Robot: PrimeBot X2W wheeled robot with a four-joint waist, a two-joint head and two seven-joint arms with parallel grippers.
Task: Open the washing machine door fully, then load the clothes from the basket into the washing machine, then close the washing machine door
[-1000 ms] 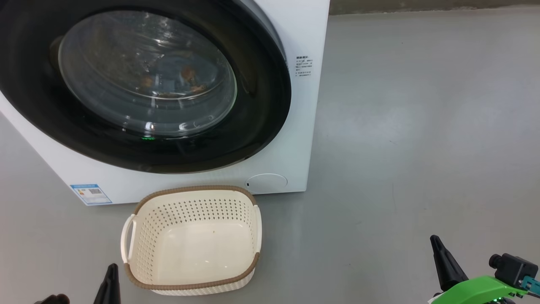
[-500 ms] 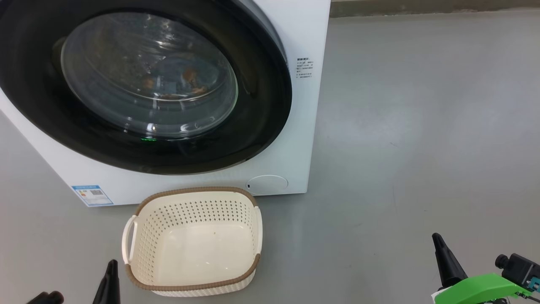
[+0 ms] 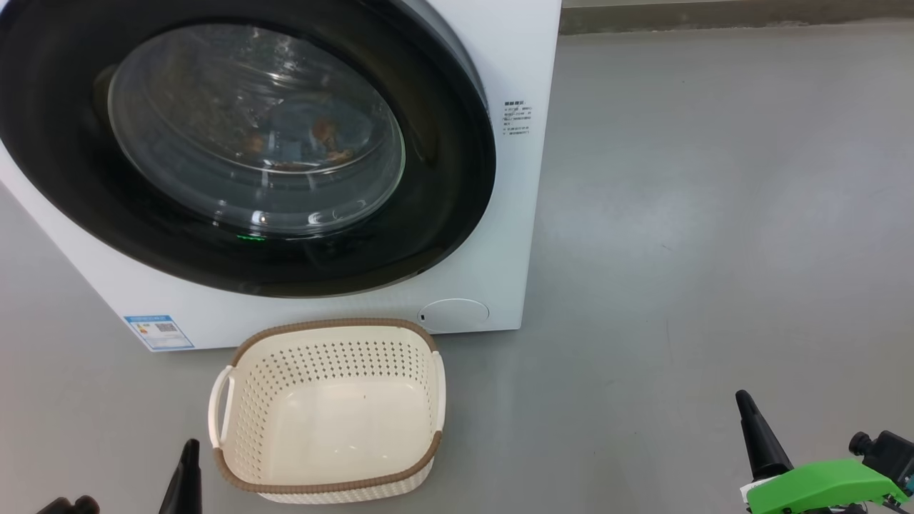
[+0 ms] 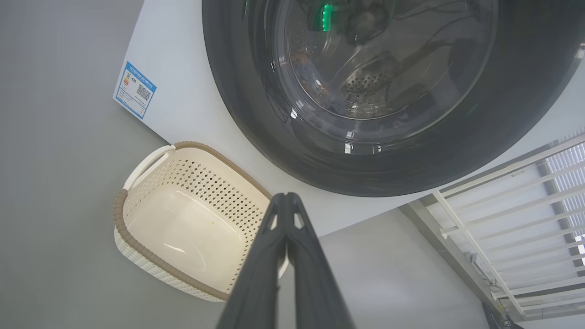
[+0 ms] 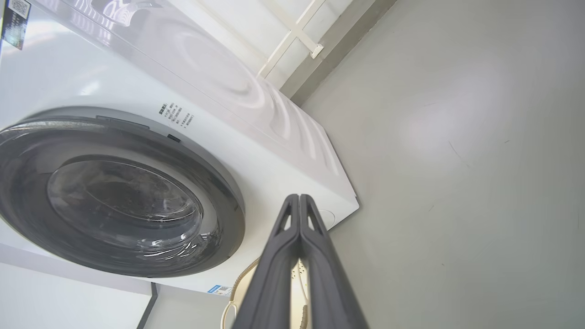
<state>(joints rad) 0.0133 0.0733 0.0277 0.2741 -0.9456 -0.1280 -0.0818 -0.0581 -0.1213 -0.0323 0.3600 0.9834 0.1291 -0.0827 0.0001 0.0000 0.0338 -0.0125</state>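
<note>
View shifted slightly; basket (image 3: 332,323), washing machine door (image 3: 443,214) unmoved.
Left gripper (image 4: 286,197), right gripper (image 5: 299,197) pinched shut over grey floor (image 3: 714,214); basket beside left fingers (image 4: 265,256).

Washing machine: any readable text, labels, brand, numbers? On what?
Blue label, lower left of the washing machine front: print and code square, too small to read.
Black print block, right of the washing machine door: too small to read.
Dark sticker on the machine, right wrist view's top left corner: blurred.
No brand or number legible.
</note>
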